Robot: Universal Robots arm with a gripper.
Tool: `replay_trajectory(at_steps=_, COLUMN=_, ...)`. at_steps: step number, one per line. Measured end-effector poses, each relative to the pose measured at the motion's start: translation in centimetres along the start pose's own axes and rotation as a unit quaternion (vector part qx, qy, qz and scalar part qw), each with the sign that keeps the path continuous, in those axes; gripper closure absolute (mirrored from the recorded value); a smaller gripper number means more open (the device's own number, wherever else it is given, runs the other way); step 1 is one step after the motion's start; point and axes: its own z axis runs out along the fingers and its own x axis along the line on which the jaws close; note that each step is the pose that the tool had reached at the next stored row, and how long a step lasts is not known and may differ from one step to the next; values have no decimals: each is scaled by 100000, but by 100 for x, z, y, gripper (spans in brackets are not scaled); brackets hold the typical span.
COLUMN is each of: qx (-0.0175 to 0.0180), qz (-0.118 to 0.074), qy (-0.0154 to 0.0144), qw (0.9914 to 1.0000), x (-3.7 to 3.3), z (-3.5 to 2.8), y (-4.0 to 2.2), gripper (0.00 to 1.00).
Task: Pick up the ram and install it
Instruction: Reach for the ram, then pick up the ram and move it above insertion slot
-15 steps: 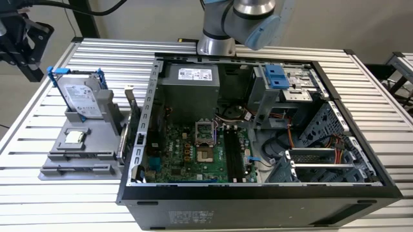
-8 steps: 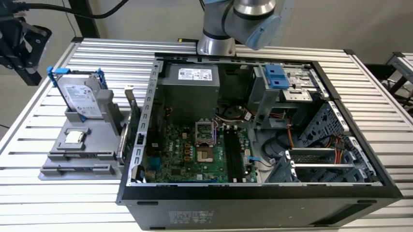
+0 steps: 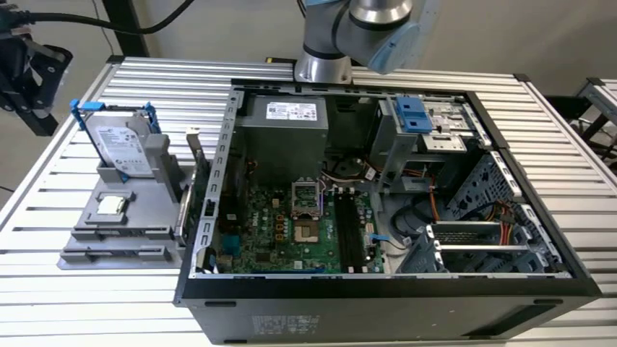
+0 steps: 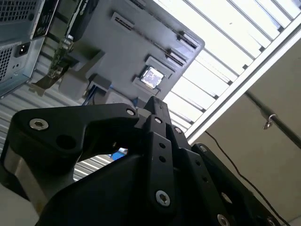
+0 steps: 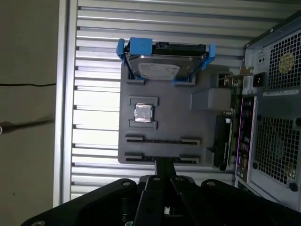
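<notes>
My gripper (image 5: pixel 162 164) hangs high above the grey parts holder (image 5: pixel 164 122), its black fingers drawn together, shut, with nothing showing between them. In the second wrist view the gripper (image 4: pixel 153 107) points toward the same holder (image 4: pixel 127 42). The holder's two long slot rows (image 5: pixel 162 140) each have a thin dark stick of ram standing in them. On the motherboard (image 3: pixel 279 231) in the open case lie long dark memory slots (image 3: pixel 347 231). Whether a stick sits in one I cannot tell.
The holder (image 3: pixel 121 217) carries a silver hard drive in a blue frame (image 3: pixel 121 144), a small square chip (image 3: pixel 109 204), two ram sticks and an upright expansion card (image 3: pixel 191 173) beside the case wall. The arm's base (image 3: pixel 328 43) stands behind the case. Black hardware with a cable (image 3: pixel 29 72) hangs at the exterior view's left.
</notes>
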Motion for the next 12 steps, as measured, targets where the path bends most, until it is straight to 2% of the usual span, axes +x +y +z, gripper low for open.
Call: replay_trajectory(at_steps=12, qx=4, qz=183, qy=25, qw=100000, x=-6, z=-7, y=-186, gripper=100)
